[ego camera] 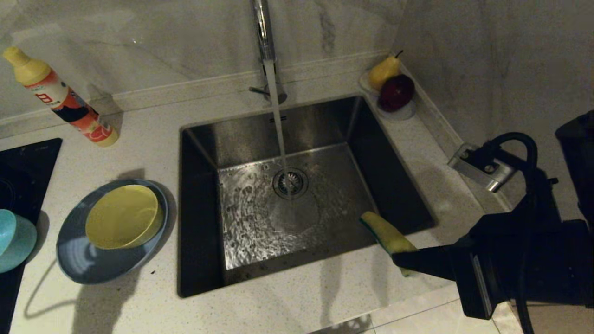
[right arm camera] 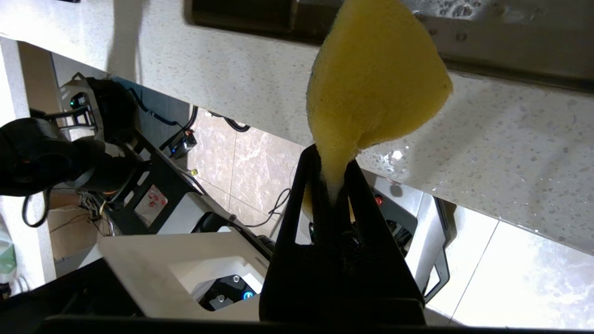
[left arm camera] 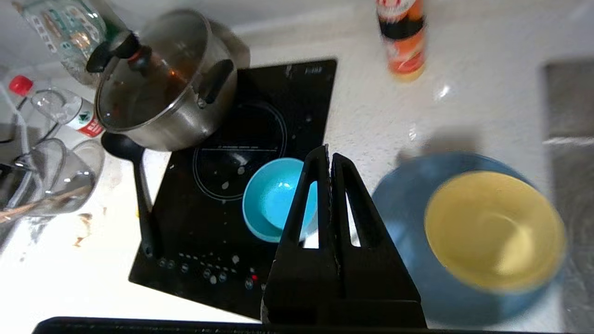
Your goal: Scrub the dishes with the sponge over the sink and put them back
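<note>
A slate-blue plate (ego camera: 88,264) lies on the counter left of the sink (ego camera: 325,125), with the pale-yellow bowl (ego camera: 123,215) in it. The teal bowl (ego camera: 14,239) stands on the black cooktop at the far left. Water runs from the tap (ego camera: 263,32) onto the drain. My right gripper (ego camera: 403,260) is shut on one end of the yellow sponge (ego camera: 387,232), which sticks out over the sink's front right corner; the pinch shows in the right wrist view (right arm camera: 332,162). My left gripper (left arm camera: 329,155) is shut and empty, hovering between the teal bowl (left arm camera: 271,199) and the plate (left arm camera: 403,213).
A dish-soap bottle (ego camera: 60,99) leans at the back left. A white dish with a pear (ego camera: 384,72) and a dark red fruit (ego camera: 397,92) sits at the sink's back right corner. A lidded pot (left arm camera: 162,88) and a black ladle (left arm camera: 139,195) occupy the cooktop (left arm camera: 222,222).
</note>
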